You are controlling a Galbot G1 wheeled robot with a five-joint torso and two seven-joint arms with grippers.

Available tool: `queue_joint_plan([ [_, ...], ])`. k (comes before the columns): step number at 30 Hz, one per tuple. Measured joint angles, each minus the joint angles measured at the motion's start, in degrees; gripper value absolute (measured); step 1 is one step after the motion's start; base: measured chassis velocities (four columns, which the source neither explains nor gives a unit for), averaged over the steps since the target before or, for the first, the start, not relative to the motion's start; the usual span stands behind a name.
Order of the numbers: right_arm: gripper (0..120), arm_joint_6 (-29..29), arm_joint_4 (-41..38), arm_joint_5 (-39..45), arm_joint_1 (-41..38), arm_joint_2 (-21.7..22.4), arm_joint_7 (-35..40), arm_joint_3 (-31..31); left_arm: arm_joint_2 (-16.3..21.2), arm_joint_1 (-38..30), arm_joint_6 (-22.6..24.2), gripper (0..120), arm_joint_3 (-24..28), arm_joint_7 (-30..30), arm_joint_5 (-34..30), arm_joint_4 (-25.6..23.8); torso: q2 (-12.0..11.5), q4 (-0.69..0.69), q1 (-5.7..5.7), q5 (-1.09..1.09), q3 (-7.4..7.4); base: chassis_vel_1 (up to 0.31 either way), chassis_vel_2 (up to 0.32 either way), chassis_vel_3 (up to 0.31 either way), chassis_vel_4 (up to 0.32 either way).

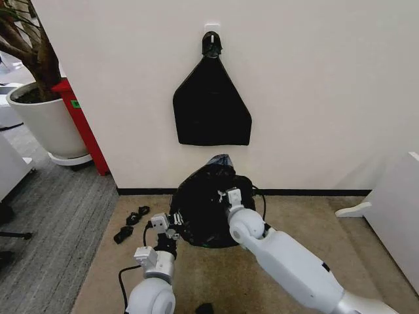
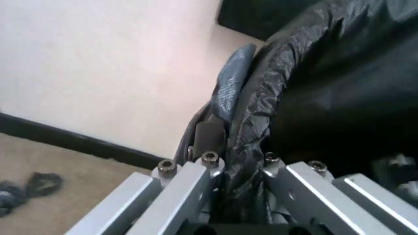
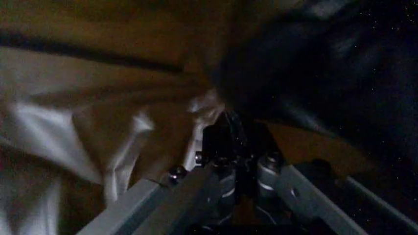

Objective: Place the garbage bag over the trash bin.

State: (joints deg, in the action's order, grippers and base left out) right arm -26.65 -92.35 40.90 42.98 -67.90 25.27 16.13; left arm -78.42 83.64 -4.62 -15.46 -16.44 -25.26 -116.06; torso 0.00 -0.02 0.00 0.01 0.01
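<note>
The garbage bag (image 1: 208,206) is held open by the wall, its rim well above the carpet; the trash bin itself is hidden. The left gripper (image 1: 171,230) pinches the bag's crinkled edge on one side. The right gripper (image 1: 229,195) is closed on plastic down inside the bag.

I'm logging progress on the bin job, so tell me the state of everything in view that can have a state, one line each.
garbage bag: held open by the wall, its rim well above the floor, gripped by both grippers.
trash bin: hidden, cannot tell.
left gripper: at the bag's left edge, shut on a fold of it.
right gripper: inside the bag, shut on it.
black triangular sheet: hanging flat on the wall hook.
</note>
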Motion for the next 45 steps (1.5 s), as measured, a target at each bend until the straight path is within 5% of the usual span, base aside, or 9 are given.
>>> queue_joint_plan([
  [10,0,-0.49,-0.24,-1.16,-1.74,-4.12,0.63,3.46,-0.17,0.72,-0.02,1,-0.38,-0.20,0.31,-0.08,0.00,0.04,0.00,-0.01,-0.01,0.000,0.000,0.000,0.000],
  [22,0,-0.94,-11.51,1.87,-3.04,-1.18,2.35,3.85,-0.21,-1.92,-0.71,1,-2.53,0.03,-0.10,5.35,0.00,0.01,0.00,-0.02,-0.01,0.000,0.000,0.000,0.000],
  [34,45,-2.26,-22.56,2.24,0.45,2.90,2.06,4.95,-1.50,-3.52,-0.96,1,-4.56,-0.22,-1.55,8.82,0.00,0.02,0.00,-0.02,-0.01,0.000,0.000,0.000,0.000],
  [39,52,-2.26,-24.74,2.25,1.39,4.05,1.93,4.67,-1.58,-3.47,-0.74,1,-4.63,-0.62,-2.77,8.53,0.00,0.02,0.00,-0.02,-0.01,0.000,0.000,0.000,0.000],
  [41,68,-2.27,-29.68,1.82,2.93,6.64,1.15,2.40,-1.33,-2.88,2.09,1,-4.63,-2.16,-8.85,5.91,0.00,0.01,0.00,-0.01,-0.01,0.000,0.000,0.000,0.000],
  [45,81,-1.97,-34.05,0.51,2.92,8.66,0.43,-0.26,-0.71,-2.16,6.31,1,-4.55,-3.80,-15.66,2.95,0.00,0.01,0.00,-0.01,-0.01,0.000,0.000,0.000,0.000],
])
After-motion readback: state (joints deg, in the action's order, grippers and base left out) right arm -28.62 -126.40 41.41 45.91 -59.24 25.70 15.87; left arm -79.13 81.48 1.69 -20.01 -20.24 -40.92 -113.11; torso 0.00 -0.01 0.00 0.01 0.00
